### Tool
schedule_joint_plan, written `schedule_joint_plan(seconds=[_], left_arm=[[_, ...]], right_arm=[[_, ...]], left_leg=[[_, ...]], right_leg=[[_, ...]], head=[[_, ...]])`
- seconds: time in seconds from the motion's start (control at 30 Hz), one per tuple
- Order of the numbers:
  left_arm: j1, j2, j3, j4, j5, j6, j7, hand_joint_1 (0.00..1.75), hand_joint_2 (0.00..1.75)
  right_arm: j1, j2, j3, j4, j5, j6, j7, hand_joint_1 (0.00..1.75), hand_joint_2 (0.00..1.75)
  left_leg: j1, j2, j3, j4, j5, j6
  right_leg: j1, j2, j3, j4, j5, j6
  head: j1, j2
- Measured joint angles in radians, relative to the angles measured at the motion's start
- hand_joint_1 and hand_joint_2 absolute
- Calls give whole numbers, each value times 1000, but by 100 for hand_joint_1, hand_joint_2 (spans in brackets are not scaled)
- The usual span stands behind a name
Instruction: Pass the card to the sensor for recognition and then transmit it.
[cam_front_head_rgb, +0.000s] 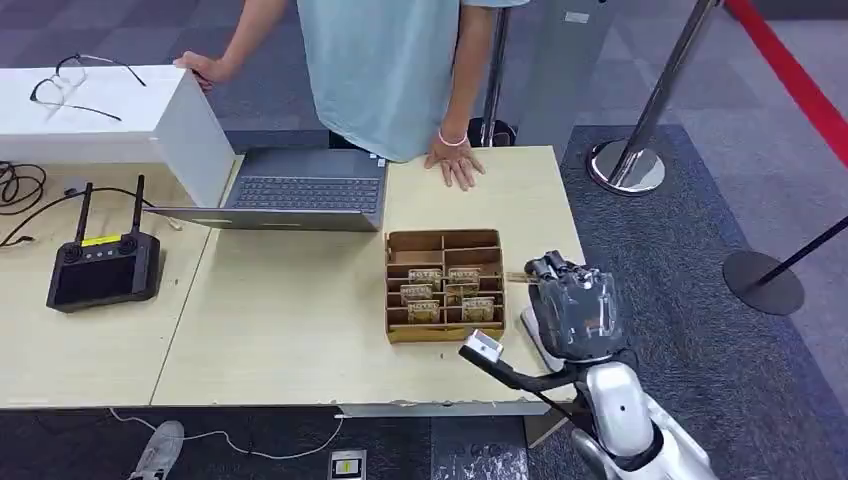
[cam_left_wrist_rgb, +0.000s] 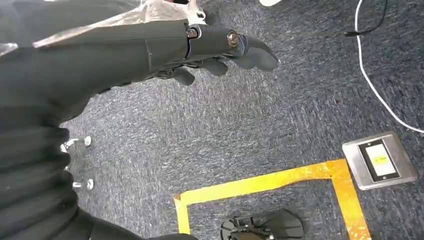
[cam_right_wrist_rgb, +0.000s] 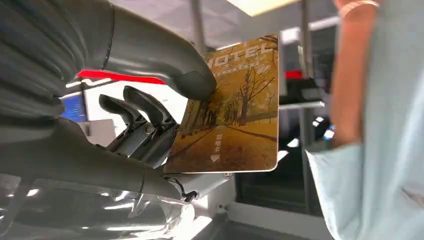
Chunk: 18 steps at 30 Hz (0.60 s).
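Head view: long pale wooden table carries, in falling size, an open grey laptop, a brown cardboard divider box with several golden cards standing in its compartments, and a black handheld controller with two antennas well to the left. A person in a light blue shirt stands at the far edge, one hand flat on the table, the other on a white box. Right hand, under clear plastic wrap, is just right of the divider box, above the table's right edge. Right wrist view: right hand pinches a golden hotel key card printed with autumn trees between thumb and darker fingers, card raised off the table. Left wrist view: left hand hangs over grey carpet, fingers loosely curled, holding nothing
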Motion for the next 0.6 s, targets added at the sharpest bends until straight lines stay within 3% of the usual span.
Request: schedule_joint_plan(seconds=[0.6], left_arm=[[0, -1, 0, 0, 0, 2, 4, 0, 175]], right_arm=[[62, -8, -58, 113, -12, 18, 50, 175, 175]], left_leg=[[0, 0, 0, 0, 0, 0]], right_leg=[[0, 0, -1, 0, 0, 0]], head=[[0, 0]])
